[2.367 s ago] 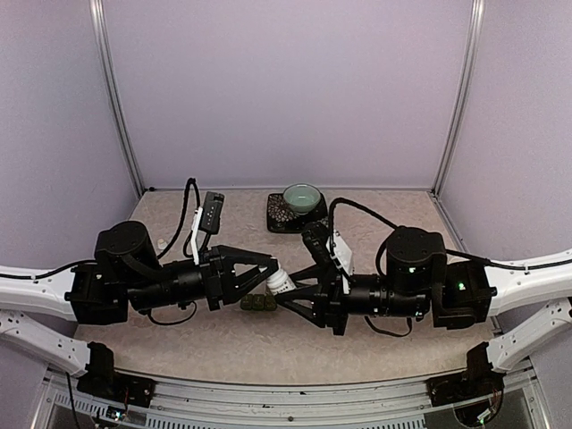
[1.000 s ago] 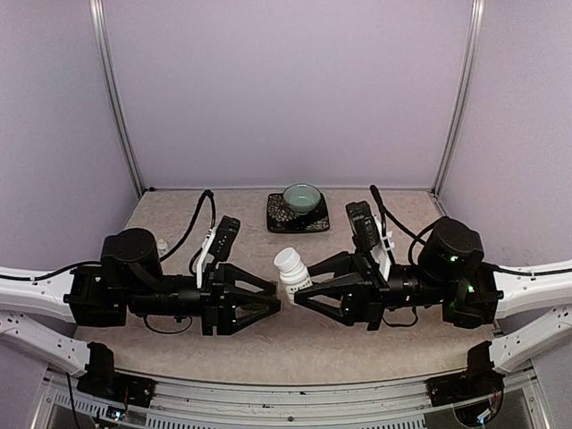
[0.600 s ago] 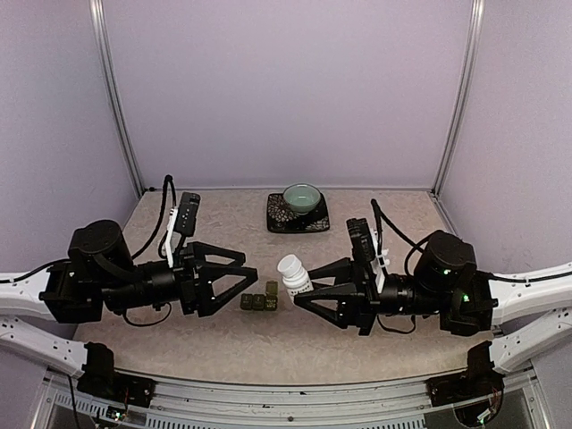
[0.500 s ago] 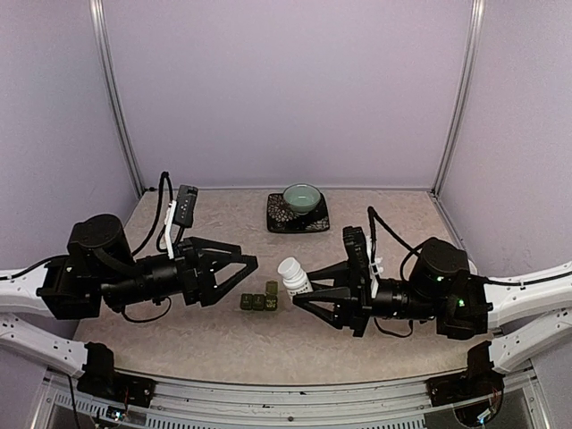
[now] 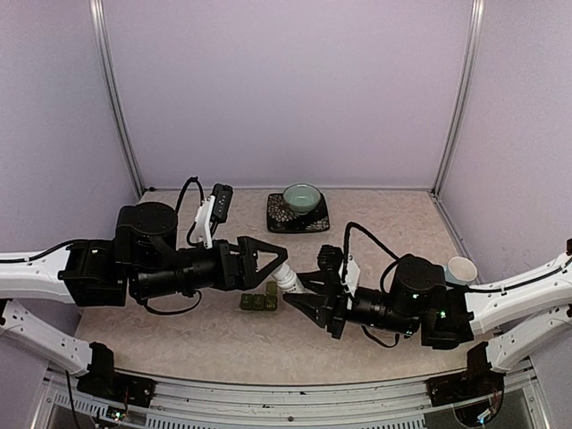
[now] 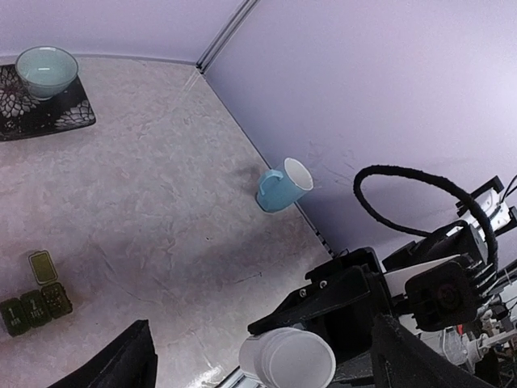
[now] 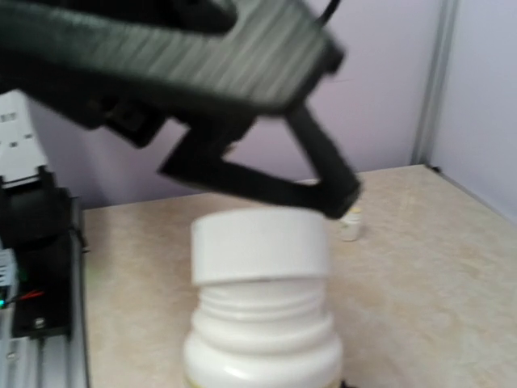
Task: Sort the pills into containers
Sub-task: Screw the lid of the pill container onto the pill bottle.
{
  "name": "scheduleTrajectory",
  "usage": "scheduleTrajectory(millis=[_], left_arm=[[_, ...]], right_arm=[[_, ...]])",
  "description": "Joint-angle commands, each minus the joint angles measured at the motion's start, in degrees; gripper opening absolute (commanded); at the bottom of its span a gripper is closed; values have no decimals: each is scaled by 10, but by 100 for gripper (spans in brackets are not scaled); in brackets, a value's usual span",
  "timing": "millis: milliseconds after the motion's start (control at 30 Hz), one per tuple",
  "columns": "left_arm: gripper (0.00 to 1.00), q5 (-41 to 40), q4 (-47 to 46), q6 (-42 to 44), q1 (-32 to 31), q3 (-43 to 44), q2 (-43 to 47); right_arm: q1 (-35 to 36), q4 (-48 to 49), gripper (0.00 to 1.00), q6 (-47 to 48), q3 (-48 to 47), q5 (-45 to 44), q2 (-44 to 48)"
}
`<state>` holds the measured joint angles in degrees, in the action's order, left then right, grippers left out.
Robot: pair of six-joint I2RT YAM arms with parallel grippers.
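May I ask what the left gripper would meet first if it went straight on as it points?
Probably the white cap of the pill bottle in the right gripper: it sits between the open fingers of the left gripper, though depth is unclear.

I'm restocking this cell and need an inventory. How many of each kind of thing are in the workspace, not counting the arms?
white pill bottle: 1
green compartment strip: 1
teal bowl: 1
dark mat: 1
blue mug: 1
small white item, kind unclear: 1
Total: 6
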<state>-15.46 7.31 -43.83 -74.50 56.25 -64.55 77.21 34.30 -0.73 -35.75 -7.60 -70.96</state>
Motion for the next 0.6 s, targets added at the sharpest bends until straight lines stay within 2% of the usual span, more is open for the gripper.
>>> scheduleTrajectory(millis=[0,567], left_arm=[[86,1,27,-38,-1,25,-12],[64,26,-3,-40,-6,39,-40]], right_arm=[[7,21,27,26,-8,-49,6],[9,19,27,35,-20,-52,-12]])
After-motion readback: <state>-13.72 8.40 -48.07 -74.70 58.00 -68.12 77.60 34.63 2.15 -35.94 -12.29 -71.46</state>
